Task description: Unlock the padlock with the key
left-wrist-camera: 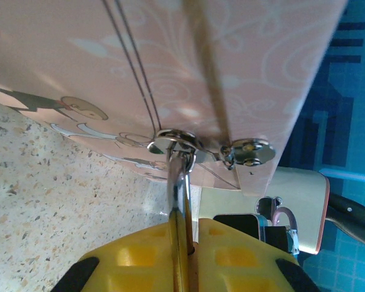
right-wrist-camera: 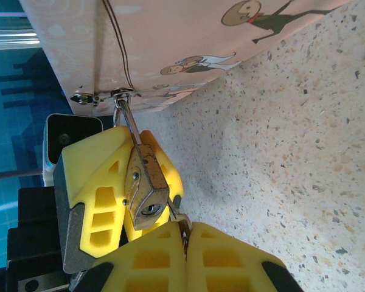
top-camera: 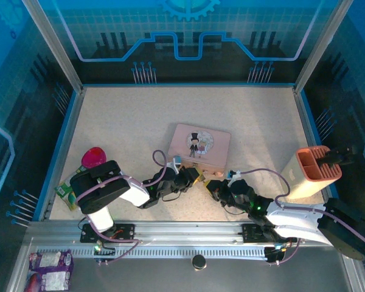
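**Item 1 – small brass-gold padlock with silvery shackle** (right-wrist-camera: 145, 185). It hangs at the near edge of the pink rectangular picture tin (top-camera: 201, 143), with its shackle threaded through the tin's silvery metal hasp (left-wrist-camera: 176, 141). The yellow-padded left fingers (left-wrist-camera: 231, 249) are closed narrowly on the body. This grip appears meant to stop the lock swinging and to turn its keyhole end away from the tin, toward the other arm.

**Item 2 – thin dark-grey metal key** (right-wrist-camera: 180, 220). Only a sliver shows, pinched between the yellow-padded right fingers (right-wrist-camera: 225, 258), which are pressed together on it. The tip lies just beside the lower corner of the padlock and close to the keyhole. It does not look seated in the keyhole, though the small size leaves this uncertain. The short grip probably gives control for lining up and turning.

**Item 3 – speckled beige bench** (top-camera: 140, 115). It carries the tin, and both arms reach in low from the near edge to meet at the hasp.

**Containers**
- The pink tin has its lid down and is fastened by Item 1 – its contents cannot be seen.
- The cream rectangular holder with a coral rim (top-camera: 304, 182) stands at the right edge of the bench, well apart from the tin. It holds dark-handled utensils (top-camera: 336, 159) that stick out of the top. Their type is unclear, and they play no part in the task.
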Action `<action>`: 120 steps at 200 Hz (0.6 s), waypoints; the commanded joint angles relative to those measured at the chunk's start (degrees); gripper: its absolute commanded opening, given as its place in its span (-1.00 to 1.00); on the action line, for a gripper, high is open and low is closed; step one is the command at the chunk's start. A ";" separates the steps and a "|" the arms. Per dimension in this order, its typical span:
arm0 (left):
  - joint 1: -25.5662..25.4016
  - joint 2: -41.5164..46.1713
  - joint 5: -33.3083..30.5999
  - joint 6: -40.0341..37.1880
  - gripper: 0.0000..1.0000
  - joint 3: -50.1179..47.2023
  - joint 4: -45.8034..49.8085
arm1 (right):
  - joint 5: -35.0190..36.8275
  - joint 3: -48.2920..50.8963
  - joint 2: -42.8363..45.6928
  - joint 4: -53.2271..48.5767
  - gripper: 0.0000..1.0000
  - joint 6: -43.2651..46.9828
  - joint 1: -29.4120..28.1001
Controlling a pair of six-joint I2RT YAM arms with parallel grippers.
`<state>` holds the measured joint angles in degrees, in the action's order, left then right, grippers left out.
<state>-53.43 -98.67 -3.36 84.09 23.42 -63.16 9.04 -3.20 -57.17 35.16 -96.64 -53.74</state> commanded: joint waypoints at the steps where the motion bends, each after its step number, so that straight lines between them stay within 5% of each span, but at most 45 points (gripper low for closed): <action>1: -0.63 0.13 -0.51 -0.83 -1.00 1.76 -8.80 | 1.86 -0.67 0.82 0.44 -1.00 0.04 -0.82; 120: 0.69 0.50 -0.67 -1.69 -1.00 1.41 -7.60 | 2.50 0.38 6.53 -5.57 -1.00 -0.23 -1.20</action>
<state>-53.23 -98.70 -3.36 84.05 23.42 -63.33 9.23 -3.20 -53.23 31.27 -96.64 -54.13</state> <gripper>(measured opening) 0.119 0.064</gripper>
